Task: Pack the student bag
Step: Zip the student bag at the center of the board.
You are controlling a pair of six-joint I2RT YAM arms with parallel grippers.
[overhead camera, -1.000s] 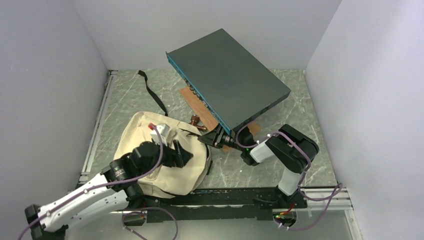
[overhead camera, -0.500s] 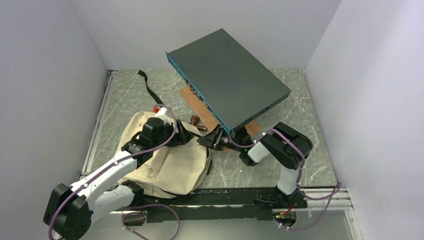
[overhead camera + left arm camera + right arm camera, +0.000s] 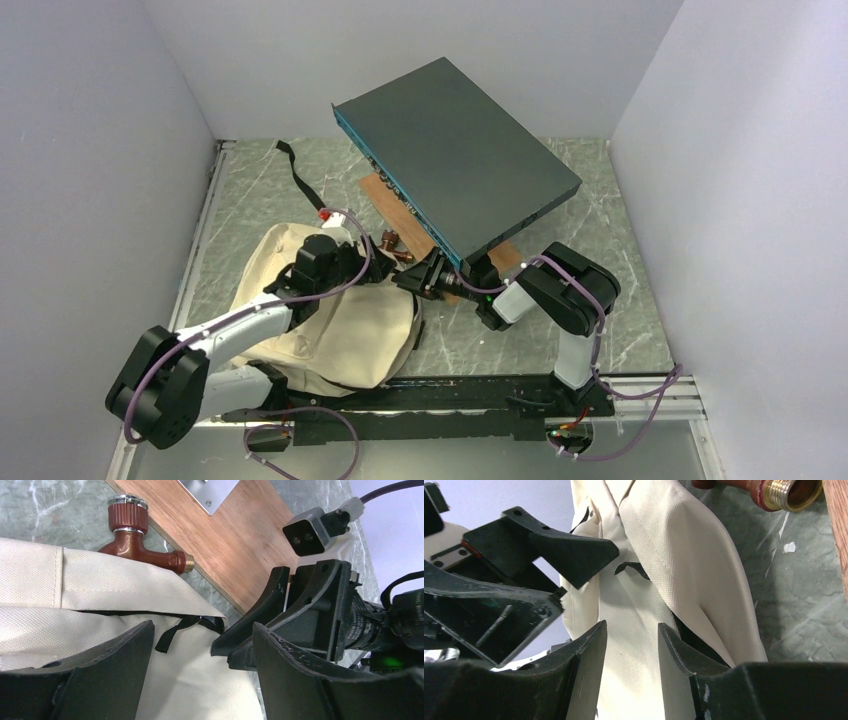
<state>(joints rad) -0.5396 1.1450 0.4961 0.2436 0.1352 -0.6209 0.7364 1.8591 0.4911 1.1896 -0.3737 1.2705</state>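
The student bag (image 3: 345, 335) lies flat at the 7 o'clock part of the table (image 3: 620, 250). The left gripper (image 3: 373, 270) hovers over the bag's 1 o'clock edge, jaws wide apart and empty. From 3 o'clock the right gripper (image 3: 405, 281) faces it, jaws partly spread, gripping nothing, near a brown tap fitting (image 3: 131, 537).

Cream student bag (image 3: 372, 330) lies slumped, its top apparently open.

No readable text; grey box (image 3: 470, 160) edge looks too blurred.
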